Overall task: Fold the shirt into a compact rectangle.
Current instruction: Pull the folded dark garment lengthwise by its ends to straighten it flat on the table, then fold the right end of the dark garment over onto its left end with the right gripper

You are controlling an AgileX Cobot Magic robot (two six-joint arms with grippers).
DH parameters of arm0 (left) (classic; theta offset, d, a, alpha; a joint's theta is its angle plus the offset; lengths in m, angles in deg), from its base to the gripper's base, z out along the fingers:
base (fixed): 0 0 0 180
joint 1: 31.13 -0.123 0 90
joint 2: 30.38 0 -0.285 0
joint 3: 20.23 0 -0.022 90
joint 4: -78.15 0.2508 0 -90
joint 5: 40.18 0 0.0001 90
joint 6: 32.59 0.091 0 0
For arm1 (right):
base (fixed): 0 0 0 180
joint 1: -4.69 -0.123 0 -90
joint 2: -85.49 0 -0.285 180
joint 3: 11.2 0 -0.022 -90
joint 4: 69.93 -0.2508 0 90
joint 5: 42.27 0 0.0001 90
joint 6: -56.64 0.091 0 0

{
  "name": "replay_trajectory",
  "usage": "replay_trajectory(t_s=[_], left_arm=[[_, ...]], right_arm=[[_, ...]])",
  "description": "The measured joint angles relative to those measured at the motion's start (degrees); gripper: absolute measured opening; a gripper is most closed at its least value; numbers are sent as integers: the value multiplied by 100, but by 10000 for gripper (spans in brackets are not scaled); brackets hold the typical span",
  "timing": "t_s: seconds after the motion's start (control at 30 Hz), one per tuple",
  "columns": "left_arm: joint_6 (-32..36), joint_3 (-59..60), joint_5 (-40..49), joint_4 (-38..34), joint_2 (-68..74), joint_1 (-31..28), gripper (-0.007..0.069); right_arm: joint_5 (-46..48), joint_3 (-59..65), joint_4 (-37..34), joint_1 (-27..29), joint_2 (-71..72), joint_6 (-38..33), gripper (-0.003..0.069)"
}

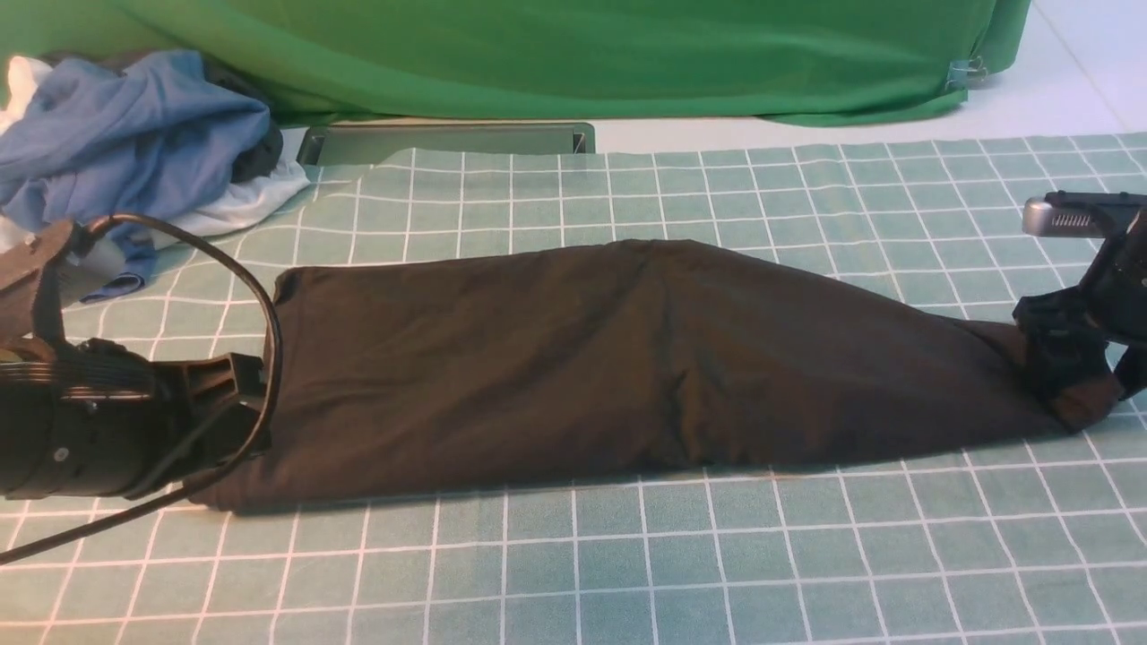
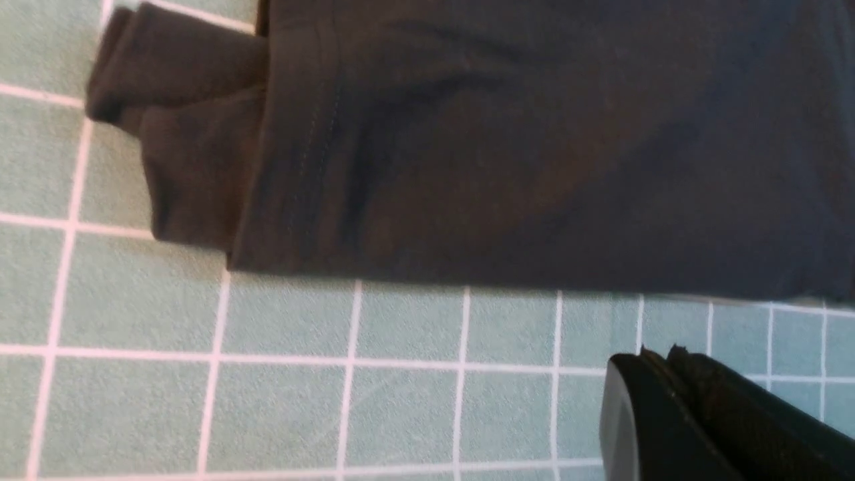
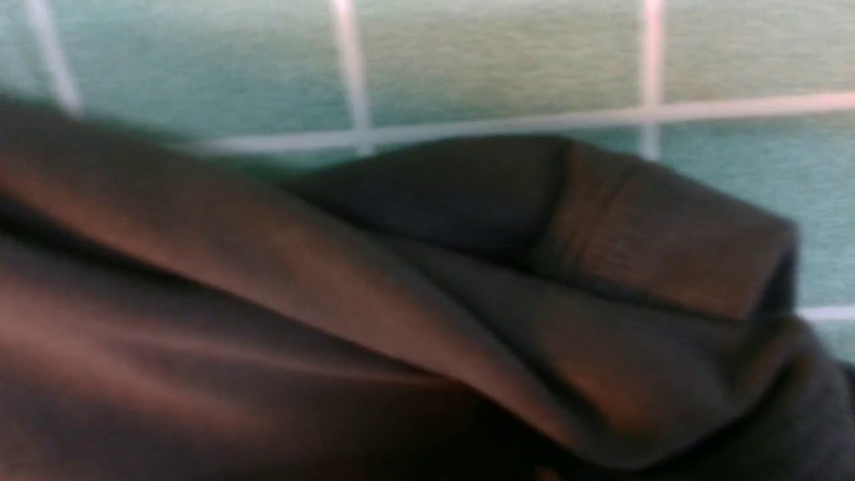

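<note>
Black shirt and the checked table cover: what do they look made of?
Shirt: soft matte knit, probably cotton jersey; it drapes in rounded folds and shows a stitched hem in the left wrist view.
Table cover: looks like woven cloth, teal with white grid lines, matte and slightly grainy; exact fibre unclear.

A green backdrop [image 1: 573, 54] hangs behind the surface [image 1: 681, 555], which wears a teal white-gridded cloth.

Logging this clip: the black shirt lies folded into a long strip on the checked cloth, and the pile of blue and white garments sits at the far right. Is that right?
Not quite. The front view shows the pile of blue and white garments at the far left, not the far right. The rest stands: the black shirt lies folded into a long strip on the checked cloth.
</note>
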Motion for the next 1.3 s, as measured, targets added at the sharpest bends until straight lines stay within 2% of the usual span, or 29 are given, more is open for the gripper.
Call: replay_trajectory(t_s=[0.03, 0.07, 0.1, 0.17, 0.2, 0.23, 0.27, 0.5, 0.7, 0.9, 1.0, 1.07, 1.27, 1.3], left_arm=[[0, 0, 29, -13, 0, 0, 13], [0, 0, 67, -25, 0, 0, 13], [0, 0, 81, -25, 0, 0, 13], [0, 0, 123, -25, 0, 0, 13], [0, 0, 130, -25, 0, 0, 13], [0, 0, 135, -25, 0, 0, 13], [0, 0, 135, -30, 0, 0, 13], [0, 0, 149, -30, 0, 0, 13], [11, 0, 156, 81, -78, 0, 13], [-704, -32, 167, 1154, -517, -120, 13], [-1247, -32, 167, 1643, -767, -200, 13], [-1353, -32, 167, 1692, -832, -206, 13], [-1398, -32, 193, 1721, -848, -210, 13], [-1398, -32, 193, 1721, -848, -210, 13]], right_arm=[[0, -7, -30, 0, -5, -65, 477], [0, -7, -108, -5, -5, -185, 377], [0, -7, -119, -10, -5, -272, 320], [50, -7, -110, -10, -5, -422, 154], [58, -7, -110, -10, 1, -458, 130], [84, -7, -38, -10, 38, -510, 71], [94, 8, 67, -10, 79, -504, 59], [253, 33, 797, 93, 760, -335, 53], [309, 28, 927, 402, 1288, -282, 53], [616, -492, 394, 262, 1769, -269, 53], [745, -1048, -94, -282, 1988, -264, 53], [773, -1309, -332, -620, 2024, -264, 53], [346, -2067, -884, -2252, 2002, -101, 52], [308, -2089, -896, -2306, 1985, -85, 52]])
